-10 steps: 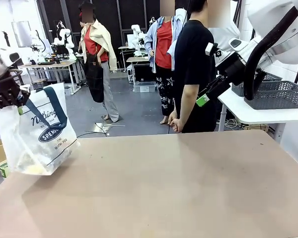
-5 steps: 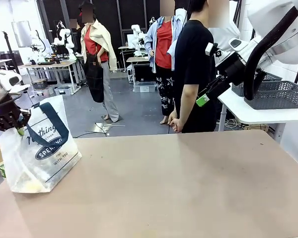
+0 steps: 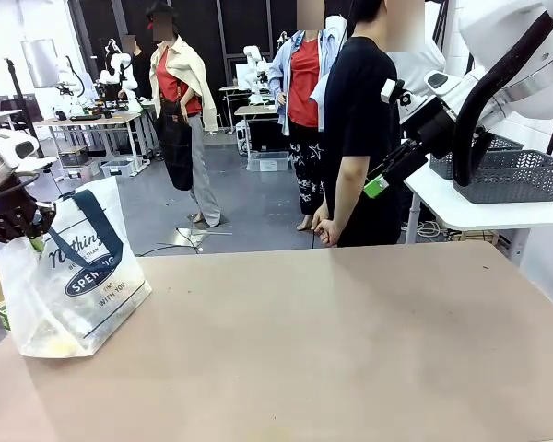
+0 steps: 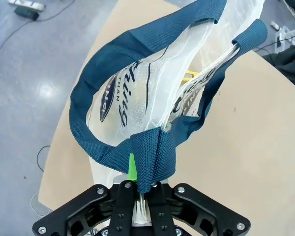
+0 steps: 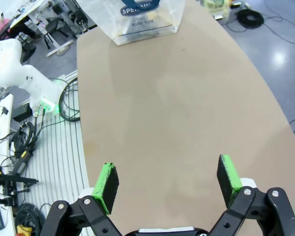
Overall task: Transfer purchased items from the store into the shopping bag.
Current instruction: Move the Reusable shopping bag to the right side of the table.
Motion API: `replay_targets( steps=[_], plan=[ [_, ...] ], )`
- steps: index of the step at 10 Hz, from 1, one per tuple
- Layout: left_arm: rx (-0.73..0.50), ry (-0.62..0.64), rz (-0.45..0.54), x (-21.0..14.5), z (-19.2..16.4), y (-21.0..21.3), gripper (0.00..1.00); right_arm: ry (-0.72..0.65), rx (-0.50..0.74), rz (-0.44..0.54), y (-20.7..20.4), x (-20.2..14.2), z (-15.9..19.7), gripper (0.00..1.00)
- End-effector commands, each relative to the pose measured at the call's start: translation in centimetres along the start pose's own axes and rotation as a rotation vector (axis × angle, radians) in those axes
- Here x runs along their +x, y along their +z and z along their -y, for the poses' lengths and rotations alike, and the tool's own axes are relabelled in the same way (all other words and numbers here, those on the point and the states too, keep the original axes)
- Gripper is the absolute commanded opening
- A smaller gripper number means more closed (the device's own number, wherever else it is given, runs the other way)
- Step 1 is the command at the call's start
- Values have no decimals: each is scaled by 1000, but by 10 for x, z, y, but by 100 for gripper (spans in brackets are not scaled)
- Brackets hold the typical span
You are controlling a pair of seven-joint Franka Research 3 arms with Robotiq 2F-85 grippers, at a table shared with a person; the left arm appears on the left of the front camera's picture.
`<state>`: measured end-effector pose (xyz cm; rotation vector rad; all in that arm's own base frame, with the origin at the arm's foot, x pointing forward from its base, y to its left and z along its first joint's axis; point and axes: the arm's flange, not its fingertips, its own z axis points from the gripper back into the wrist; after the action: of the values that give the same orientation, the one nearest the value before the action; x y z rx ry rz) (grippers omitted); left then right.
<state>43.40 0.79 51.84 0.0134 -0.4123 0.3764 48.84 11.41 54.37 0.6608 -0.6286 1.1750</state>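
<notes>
My left gripper (image 4: 140, 196) clamped on the translucent white plastic shopping bag's (image 3: 69, 276) navy strap handles (image 4: 152, 157).
Bag at the table's (image 3: 332, 350) left edge, lettered "SPENDING", "WITH YOU"; my right gripper (image 5: 167, 184) spread wide, holding nothing.

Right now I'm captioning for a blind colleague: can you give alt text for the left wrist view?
The left gripper is shut on the navy strap handles of the translucent white shopping bag, seen from above on the tan table. A yellowish item shows through the bag's open top.
</notes>
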Motion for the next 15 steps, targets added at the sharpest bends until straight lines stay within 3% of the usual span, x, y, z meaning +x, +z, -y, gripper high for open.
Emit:
replay_targets(
  steps=[1, 4, 7, 15],
  plan=[
    [2, 6, -3, 1, 3, 1, 39, -1, 6, 7, -2, -3, -3, 100],
    [18, 14, -19, 5, 2, 12, 97, -1, 6, 7, -2, -3, -3, 100],
    [25, -13, -18, 13, 10, 34, 100, -1, 6, 7, -2, -3, -3, 100],
    [-53, -257, -67, 15, 69, 63, 100, -1, 6, 7, -2, -3, -3, 100]
  ],
)
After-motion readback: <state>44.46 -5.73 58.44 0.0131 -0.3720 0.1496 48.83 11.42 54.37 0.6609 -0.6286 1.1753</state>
